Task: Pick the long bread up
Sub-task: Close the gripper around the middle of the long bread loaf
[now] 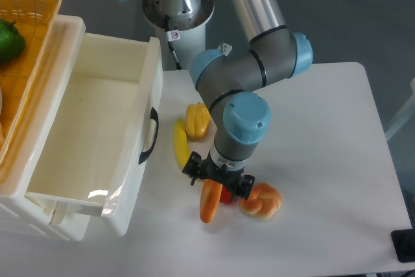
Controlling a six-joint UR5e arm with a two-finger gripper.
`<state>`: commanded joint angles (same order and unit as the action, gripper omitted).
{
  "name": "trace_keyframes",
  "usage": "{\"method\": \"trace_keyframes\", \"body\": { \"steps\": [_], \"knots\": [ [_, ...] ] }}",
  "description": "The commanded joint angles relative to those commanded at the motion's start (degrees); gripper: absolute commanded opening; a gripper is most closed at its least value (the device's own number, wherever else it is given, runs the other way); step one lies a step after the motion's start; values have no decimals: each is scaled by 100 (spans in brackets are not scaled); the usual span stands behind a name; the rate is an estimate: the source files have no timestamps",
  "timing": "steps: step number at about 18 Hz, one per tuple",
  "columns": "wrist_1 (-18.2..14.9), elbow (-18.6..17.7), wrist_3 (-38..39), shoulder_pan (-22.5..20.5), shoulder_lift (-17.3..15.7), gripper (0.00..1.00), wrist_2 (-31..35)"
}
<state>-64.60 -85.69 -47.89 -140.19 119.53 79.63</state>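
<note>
Your gripper [217, 183] sits low over the long bread [209, 203], fingers either side of it. They are open, not gripping it. A banana [181, 146] lies just left.

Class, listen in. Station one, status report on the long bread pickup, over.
Pincer down over the long bread, fingers straddling its upper end; still open. Bread on the table. Red pepper and knotted bun crowd its right, banana its left.

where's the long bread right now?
On the white table about midway front to back, the long bread lies directly under the gripper, with the red pepper and knotted bun just to its right and the banana up-left.
</note>
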Motion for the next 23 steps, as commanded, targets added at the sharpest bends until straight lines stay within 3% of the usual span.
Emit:
{"method": "trace_keyframes", "body": {
  "steps": [16, 17, 23],
  "knots": [
    [35, 26, -71, -9, 308, 100, 0],
    [35, 26, -71, -9, 325, 94, 0],
    [26, 43, -36, -9, 325, 14, -9]
  ]
}}
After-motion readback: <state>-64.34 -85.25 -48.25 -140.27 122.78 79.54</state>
